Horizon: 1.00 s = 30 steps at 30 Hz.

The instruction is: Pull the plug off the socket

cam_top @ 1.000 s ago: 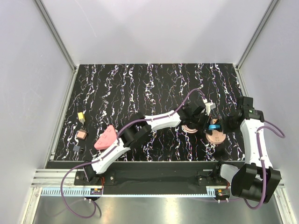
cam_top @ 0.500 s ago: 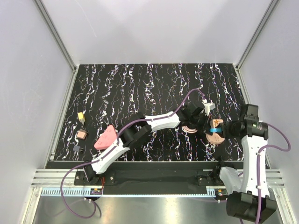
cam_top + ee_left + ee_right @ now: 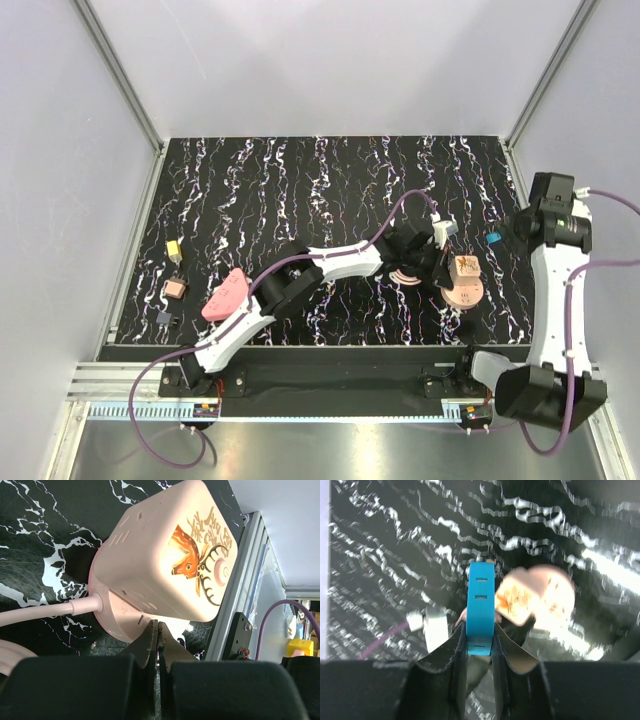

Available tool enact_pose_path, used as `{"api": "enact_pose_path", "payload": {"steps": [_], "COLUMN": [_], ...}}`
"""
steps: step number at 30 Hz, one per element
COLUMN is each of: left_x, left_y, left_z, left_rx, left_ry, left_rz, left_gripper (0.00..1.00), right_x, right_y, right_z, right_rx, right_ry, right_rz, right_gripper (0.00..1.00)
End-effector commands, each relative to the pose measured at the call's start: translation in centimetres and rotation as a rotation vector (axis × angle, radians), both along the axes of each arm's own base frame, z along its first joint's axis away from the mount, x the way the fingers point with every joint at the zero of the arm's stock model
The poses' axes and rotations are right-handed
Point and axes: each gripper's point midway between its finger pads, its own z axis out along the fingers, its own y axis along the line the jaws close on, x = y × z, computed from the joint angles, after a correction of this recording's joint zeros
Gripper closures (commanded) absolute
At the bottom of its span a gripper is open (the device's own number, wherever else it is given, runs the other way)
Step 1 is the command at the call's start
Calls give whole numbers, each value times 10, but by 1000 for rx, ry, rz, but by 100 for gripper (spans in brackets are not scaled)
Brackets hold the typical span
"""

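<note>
Blue plug (image 3: 480, 607); pink, deer-printed socket (image 3: 165, 555)

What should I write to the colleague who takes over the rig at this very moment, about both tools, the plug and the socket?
Right tool: shut on the small blue plastic plug, held above the table, to the right of the socket.
Left tool: shut, nothing between its fingers. Its tips are at the round pink base under the pink cube-shaped socket with the deer picture. I cannot tell whether they press on it.
Done: the plug is off the socket and clearly apart from it.
Left: probably only to put the plug down on the black marbled table and withdraw both arms.
</note>
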Motion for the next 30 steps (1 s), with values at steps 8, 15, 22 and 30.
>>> {"api": "enact_pose_path", "payload": {"steps": [8,15,22,30], "left_x": [-22,-21,-22,-22], "left_y": [38,42,42,41], "left_z": [-50,-47,-45,-45], "left_rx": [168,165,159,147], "left_ry": [34,12,11,17], "left_rz": [-2,5,5,-1], "left_gripper": [99,99,98,92], "right_x": [88,119,135,146], "right_y": [-69,-95,-114,-108], "right_z": [-27,-92,-122,-160], "right_rx": [-314,-345,-465,-548], "right_ry": [20,208,357,523], "right_rz": [45,15,5,84], "right_gripper": [100,100,100,100]}}
